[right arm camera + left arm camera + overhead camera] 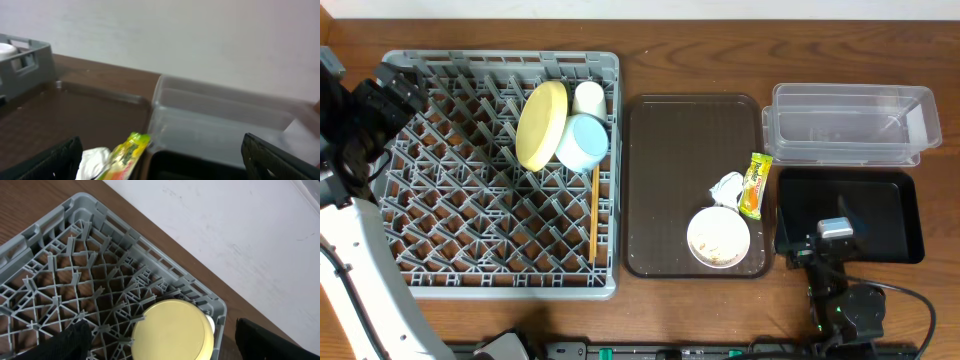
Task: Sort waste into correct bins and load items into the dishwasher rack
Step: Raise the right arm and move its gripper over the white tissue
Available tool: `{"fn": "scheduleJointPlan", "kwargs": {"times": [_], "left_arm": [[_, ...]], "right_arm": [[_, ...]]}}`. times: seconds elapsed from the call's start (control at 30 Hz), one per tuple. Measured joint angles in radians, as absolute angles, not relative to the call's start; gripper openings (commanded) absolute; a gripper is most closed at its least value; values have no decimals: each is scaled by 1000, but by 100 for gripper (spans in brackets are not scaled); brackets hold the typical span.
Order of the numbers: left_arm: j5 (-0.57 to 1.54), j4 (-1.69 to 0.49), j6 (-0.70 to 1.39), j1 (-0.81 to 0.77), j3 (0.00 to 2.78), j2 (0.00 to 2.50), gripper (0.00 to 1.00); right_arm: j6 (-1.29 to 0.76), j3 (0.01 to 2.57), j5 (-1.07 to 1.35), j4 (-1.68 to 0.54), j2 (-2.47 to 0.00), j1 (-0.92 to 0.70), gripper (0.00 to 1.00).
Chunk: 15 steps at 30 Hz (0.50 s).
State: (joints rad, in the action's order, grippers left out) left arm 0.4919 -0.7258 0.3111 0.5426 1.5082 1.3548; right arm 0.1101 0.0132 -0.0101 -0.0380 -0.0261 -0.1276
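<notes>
Left claw (pixel 161 330): jaws spread wide, nothing between them. It hangs over the far left corner of the dishwasher rack (pixel 500 285). The yellow plate (pixel 541 125) stands on edge among the pegs well to the right of it. The light blue bowl (pixel 583 142) and the small white cup (pixel 588 97) sit just past the plate, both touching it or nearly so. The chopsticks (pixel 593 215) lie along the rack's wall on the side furthest from this claw.

Right claw (pixel 161 145): jaws wide, empty. It hovers over the near left part of the black tray (pixel 890 215). The clear tub (pixel 850 92) stands straight ahead of it, just beyond the tray. The snack wrapper (pixel 755 185) lies left and slightly ahead of this claw, on the edge of the brown serving tray (pixel 690 140), with the crumpled napkin (pixel 726 187) touching it on the far side. The white bowl (pixel 718 237) rests on the same serving tray, level with the claw and to its left. It seems to hold pale crumbs, though the overhead view is too coarse to confirm.

All rest on the wooden surface (pixel 720 60).
</notes>
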Motion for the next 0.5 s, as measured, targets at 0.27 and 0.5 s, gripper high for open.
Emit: {"fn": "scheduleJointPlan", "kwargs": {"times": [0.27,0.5], "left_arm": [[495,-727,311,543,1508,1355,93],[496,-727,312,543,1508,1355,93]], "right_arm": [[-15,364,4,-320,-161,-128,99],[-84,1030,34,-935,-649,-128,99]]}}
